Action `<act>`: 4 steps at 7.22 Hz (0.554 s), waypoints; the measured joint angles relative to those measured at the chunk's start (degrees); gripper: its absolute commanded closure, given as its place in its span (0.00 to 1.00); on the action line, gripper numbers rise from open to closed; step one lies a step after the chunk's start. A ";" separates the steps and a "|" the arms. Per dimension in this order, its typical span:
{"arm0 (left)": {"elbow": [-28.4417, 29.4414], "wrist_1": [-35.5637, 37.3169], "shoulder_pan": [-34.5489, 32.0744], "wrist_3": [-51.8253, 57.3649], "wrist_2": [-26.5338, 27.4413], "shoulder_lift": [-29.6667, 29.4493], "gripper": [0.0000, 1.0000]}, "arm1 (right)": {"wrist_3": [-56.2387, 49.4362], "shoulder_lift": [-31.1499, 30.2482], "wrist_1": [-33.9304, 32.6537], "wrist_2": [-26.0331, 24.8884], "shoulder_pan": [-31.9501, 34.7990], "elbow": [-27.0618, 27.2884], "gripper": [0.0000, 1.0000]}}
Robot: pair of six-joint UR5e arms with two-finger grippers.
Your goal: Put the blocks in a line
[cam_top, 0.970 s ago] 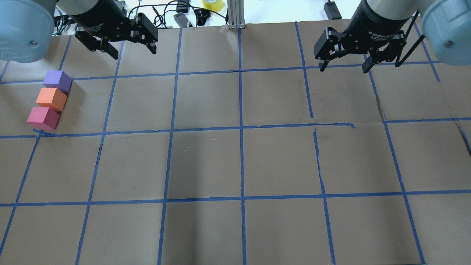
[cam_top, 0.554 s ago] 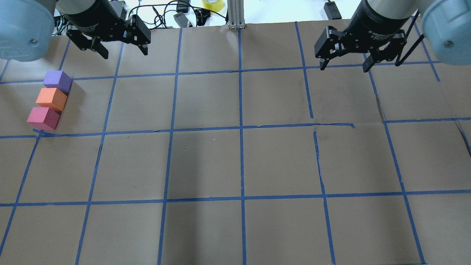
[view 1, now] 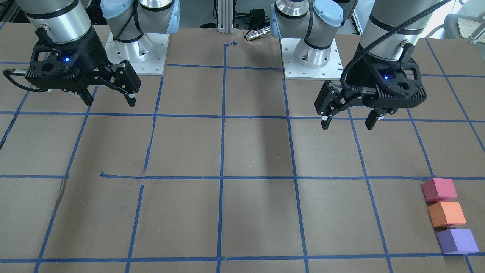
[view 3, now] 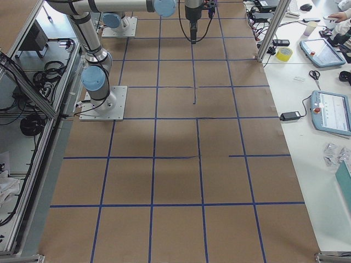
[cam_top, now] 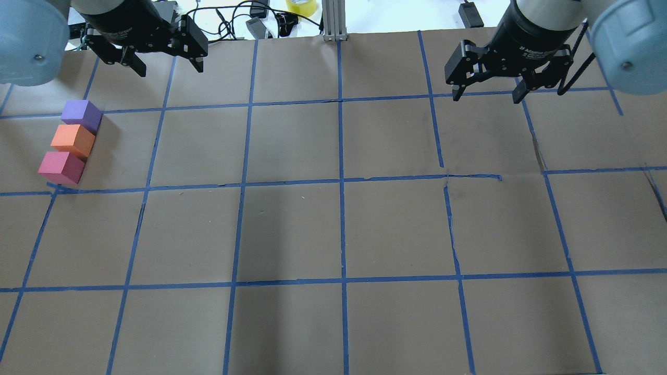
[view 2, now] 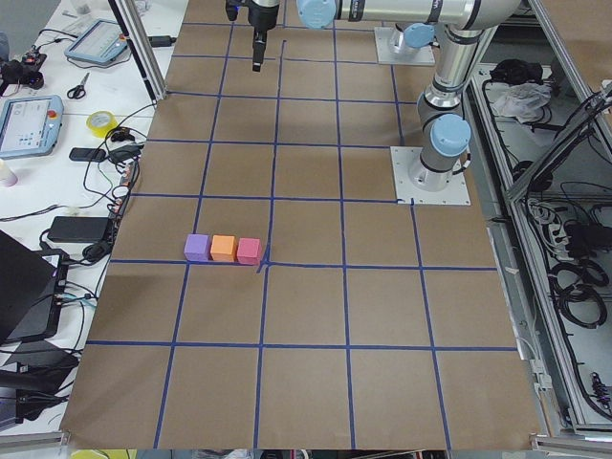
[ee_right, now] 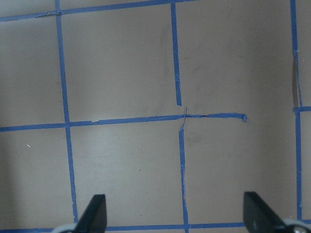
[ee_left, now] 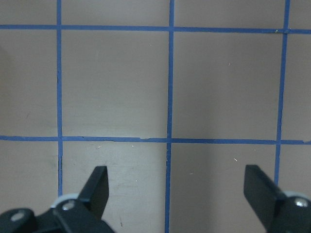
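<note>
A: Where do you have the blocks on the overhead feed?

B: All three sit at about 9 o'clock on the counter, in one straight row with their sides touching. The purple block is at the 12 o'clock end and the orange block is in the middle. The pinkish-red block is at the 6 o'clock end, beside a crossing of the blue tape lines.

A: And the claws?

B: My left claw hangs above the counter at roughly 2 o'clock from the purple block and well apart from it. Its jaws are spread wide and it grips nothing. My right claw hovers toward the counter's 2 o'clock, just as wide and also empty. On both wrist cameras I see only brown paper and tape between the jaws.
</note>
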 measured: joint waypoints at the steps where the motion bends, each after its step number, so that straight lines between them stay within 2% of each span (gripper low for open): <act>1: -0.14 -0.01 -0.19 -0.09 -0.17 0.34 0.00 | -0.10 0.00 0.20 -0.02 0.01 0.08 0.00; 4: -0.37 -2.31 -0.68 -0.10 -1.14 1.58 0.00 | -0.18 -0.32 0.63 -1.35 0.05 -0.18 0.00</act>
